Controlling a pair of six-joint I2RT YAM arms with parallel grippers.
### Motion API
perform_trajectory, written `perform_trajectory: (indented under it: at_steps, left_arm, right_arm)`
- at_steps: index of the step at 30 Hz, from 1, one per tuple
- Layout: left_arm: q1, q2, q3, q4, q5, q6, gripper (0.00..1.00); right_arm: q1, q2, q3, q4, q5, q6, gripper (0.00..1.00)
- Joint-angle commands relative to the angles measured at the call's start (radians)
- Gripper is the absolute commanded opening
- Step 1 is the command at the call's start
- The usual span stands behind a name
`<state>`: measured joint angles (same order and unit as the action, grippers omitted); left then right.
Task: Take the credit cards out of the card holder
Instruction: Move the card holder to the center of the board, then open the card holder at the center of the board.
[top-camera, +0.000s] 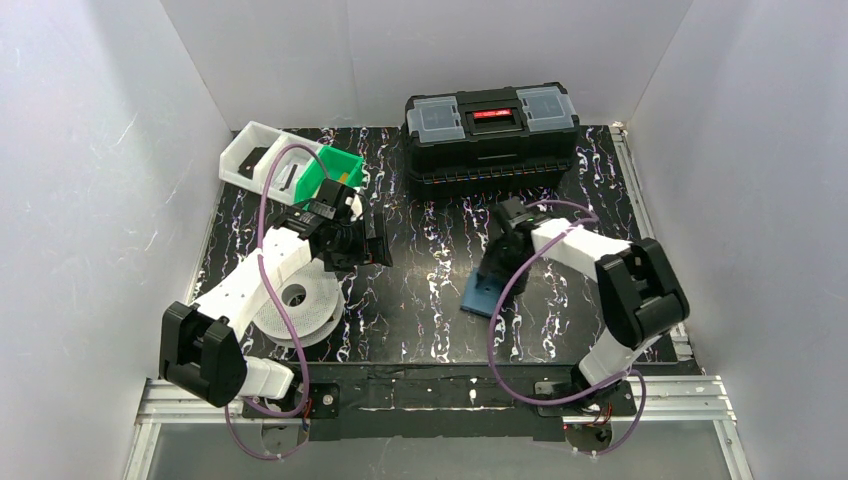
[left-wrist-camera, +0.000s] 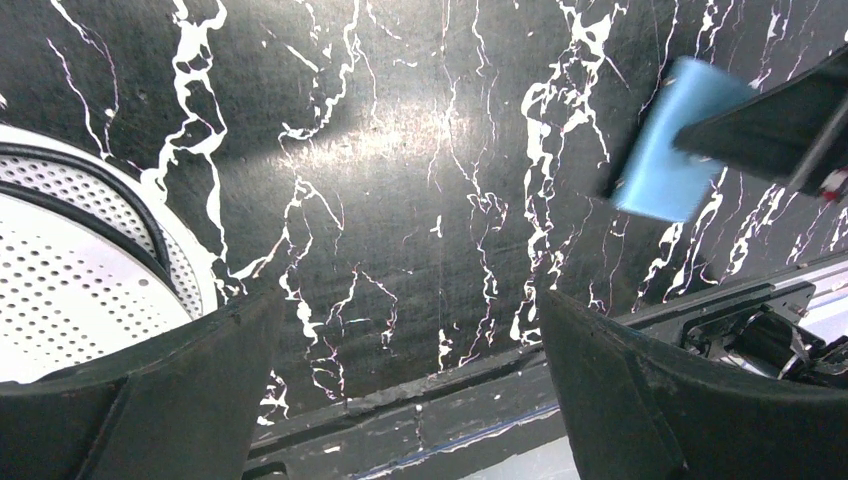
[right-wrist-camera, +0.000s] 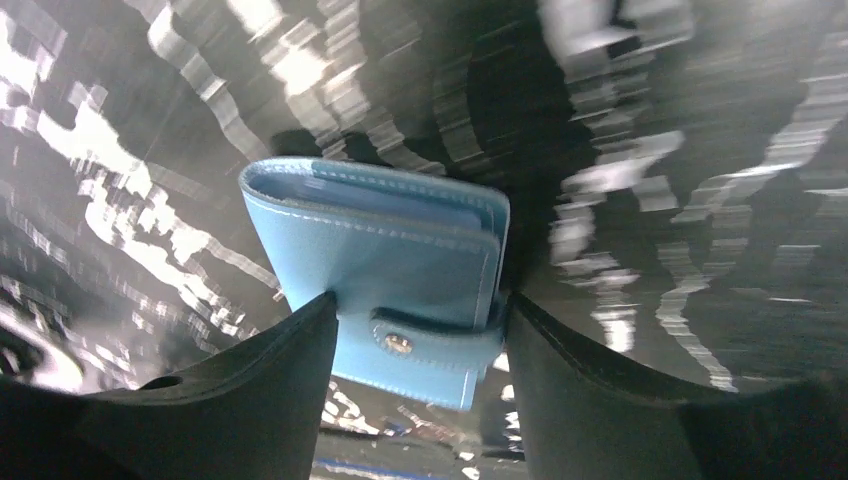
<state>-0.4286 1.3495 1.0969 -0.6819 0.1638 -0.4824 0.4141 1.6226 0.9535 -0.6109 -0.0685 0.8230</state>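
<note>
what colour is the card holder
Light blue, with paler stitching along its edges; the card holder shows best in the right wrist view.

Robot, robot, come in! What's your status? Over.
Left gripper open, empty. Right gripper opening at card holder, holder snapped shut. Toolbox well back, not blocking.

White shells are covering my left arm (top-camera: 262, 272) and right arm (top-camera: 572, 243), blocky black housings (top-camera: 205, 352) are capping the joints, purple cables (top-camera: 262, 205) are looping alongside; my fingers (right-wrist-camera: 240, 400) are looking black, possibly matte.

Toolbox (top-camera: 491, 128) at back, card holder (right-wrist-camera: 400, 270) at right pincer (right-wrist-camera: 422, 310)
</note>
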Motion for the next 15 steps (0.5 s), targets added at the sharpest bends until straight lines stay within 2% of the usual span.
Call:
perform_trajectory:
  at_steps: [1, 4, 9, 12, 15]
  left_arm:
    - [-0.015, -0.018, -0.02, -0.014, 0.026, -0.018, 0.99]
    - [-0.031, -0.007, -0.034, -0.002, 0.036, -0.033, 1.0]
    - [-0.081, 0.008, -0.051, 0.011, 0.028, -0.063, 1.0]
    - [-0.105, 0.016, -0.057, 0.021, 0.017, -0.085, 1.0]
    - [-0.108, 0.022, -0.064, 0.024, -0.004, -0.114, 1.0]
  right_arm:
    - [0.134, 0.052, 0.086, -0.04, -0.046, 0.036, 0.74]
    - [0.143, 0.051, 0.102, -0.038, -0.052, 0.035, 0.81]
    - [0.153, -0.016, 0.146, -0.127, 0.076, -0.012, 0.83]
    - [0.195, -0.055, 0.189, -0.187, 0.165, -0.042, 0.8]
    - [0.258, -0.038, 0.242, -0.231, 0.201, -0.057, 0.68]
